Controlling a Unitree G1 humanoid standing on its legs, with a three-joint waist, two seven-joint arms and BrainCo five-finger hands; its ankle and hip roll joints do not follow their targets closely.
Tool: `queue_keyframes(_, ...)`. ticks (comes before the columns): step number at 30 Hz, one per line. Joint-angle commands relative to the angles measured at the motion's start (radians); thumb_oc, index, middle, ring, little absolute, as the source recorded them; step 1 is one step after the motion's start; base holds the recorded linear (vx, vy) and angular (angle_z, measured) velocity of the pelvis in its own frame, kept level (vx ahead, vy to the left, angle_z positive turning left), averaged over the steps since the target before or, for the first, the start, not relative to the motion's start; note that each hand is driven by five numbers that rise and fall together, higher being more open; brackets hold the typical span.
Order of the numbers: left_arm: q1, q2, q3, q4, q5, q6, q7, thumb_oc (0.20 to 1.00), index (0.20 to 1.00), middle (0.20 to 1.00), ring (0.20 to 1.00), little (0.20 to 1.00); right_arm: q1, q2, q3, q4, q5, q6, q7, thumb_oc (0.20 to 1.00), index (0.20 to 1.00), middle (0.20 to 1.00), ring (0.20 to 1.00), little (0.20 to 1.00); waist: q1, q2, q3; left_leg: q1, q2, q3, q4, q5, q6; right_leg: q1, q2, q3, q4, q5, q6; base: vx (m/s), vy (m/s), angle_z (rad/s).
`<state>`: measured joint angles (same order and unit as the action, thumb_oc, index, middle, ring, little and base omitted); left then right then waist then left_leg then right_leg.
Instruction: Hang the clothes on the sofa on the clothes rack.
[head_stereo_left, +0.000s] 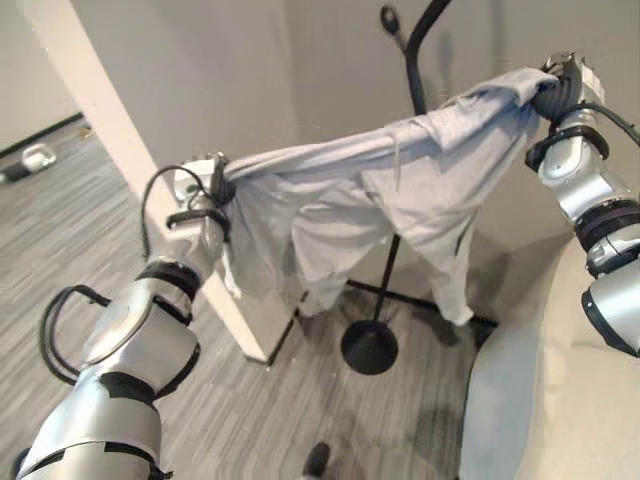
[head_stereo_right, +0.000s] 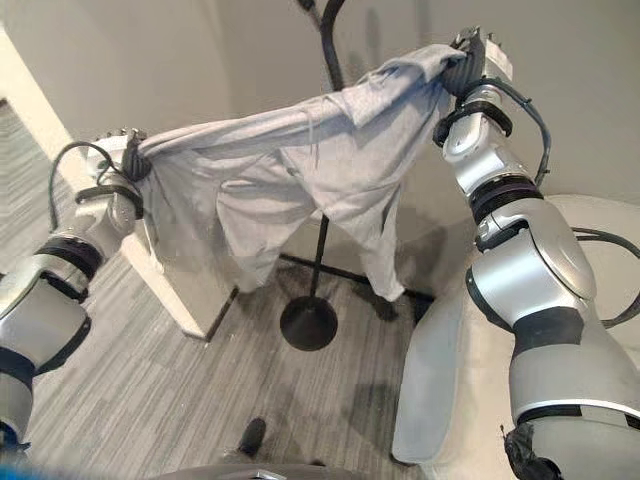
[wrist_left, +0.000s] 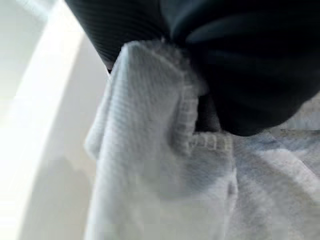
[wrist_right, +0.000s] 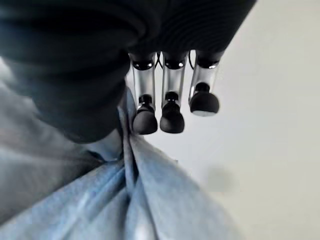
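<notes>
One grey garment (head_stereo_left: 380, 190) – left hand (head_stereo_left: 213, 185), right hand (head_stereo_right: 462, 68) each clenched on it – one rack (head_stereo_left: 385, 300) behind.

Below my hands lies the floor (head_stereo_left: 250, 420), grey plank-patterned boards running out past my left hand (head_stereo_left: 212, 185). The clothes rack (head_stereo_left: 372, 345) stands on it between my two hands and lower down, its round black base flat on the boards and its dark pole rising from it. A thin black baseboard runs along the foot of the wall behind that base. The foot of a white pillar (head_stereo_left: 262, 330) meets the floor just under my left hand. Beneath my right hand (head_stereo_right: 470, 62), the pale sofa (head_stereo_right: 450, 380) rests on the same boards.
</notes>
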<state>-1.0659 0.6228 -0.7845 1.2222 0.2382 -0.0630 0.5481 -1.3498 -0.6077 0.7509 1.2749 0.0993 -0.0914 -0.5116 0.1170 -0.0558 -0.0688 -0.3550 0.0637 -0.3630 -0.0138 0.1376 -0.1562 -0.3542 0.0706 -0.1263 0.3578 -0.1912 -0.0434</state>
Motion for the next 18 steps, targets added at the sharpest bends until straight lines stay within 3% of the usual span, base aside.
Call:
queue_keyframes(1, -0.164, 0.052, 0.082, 0.087, -0.053, 0.011, 0.039, 0.200, 0.200, 0.200, 0.200, 0.200, -0.103, -0.102, -0.064, 0.021, 0.053, 0.006, -0.036, 0.200, 0.200, 0.200, 0.200, 0.200, -0.021, -0.066, 0.093, 0.190, -0.052, 0.112, -0.073, -0.062, 0.044, 0.235, -0.080, 0.096, -0.357, 0.148, 0.141, 0.00, 0.000, 0.00)
queue_keyframes(5, -0.130, 0.045, 0.096, 0.054, -0.053, 0.005, 0.060, 0.200, 0.200, 0.200, 0.200, 0.200, -0.002, -0.075, -0.114, 0.004, 0.066, 0.007, -0.057, 0.200, 0.200, 0.200, 0.200, 0.200, -0.010, -0.039, 0.120, 0.183, -0.063, 0.112, -0.073, -0.057, 0.048, 0.246, -0.081, 0.115, -0.371, 0.155, 0.142, 0.01, -0.004, -0.05)
queue_keyframes(9, -0.104, 0.070, 0.125, -0.029, -0.072, -0.004, 0.079, 0.200, 0.200, 0.200, 0.200, 0.200, 0.026, -0.093, -0.140, -0.036, 0.080, 0.003, -0.072, 0.200, 0.200, 0.200, 0.200, 0.200, -0.010, -0.034, 0.120, 0.193, -0.065, 0.114, -0.073, -0.063, 0.052, 0.252, -0.083, 0.127, -0.371, 0.158, 0.143, 0.02, 0.002, -0.05)
queue_keyframes(18, 0.154, 0.135, 0.280, -0.524, -0.019, -0.025, 0.100, 0.200, 0.200, 0.200, 0.200, 0.200, 0.221, -0.186, -0.273, -0.362, 0.032, -0.010, -0.107, 0.200, 0.200, 0.200, 0.200, 0.200, -0.019, -0.028, 0.104, 0.266, -0.055, 0.148, -0.073, -0.101, 0.063, 0.310, -0.090, 0.144, -0.367, 0.140, 0.139, 0.03, 0.004, -0.09)
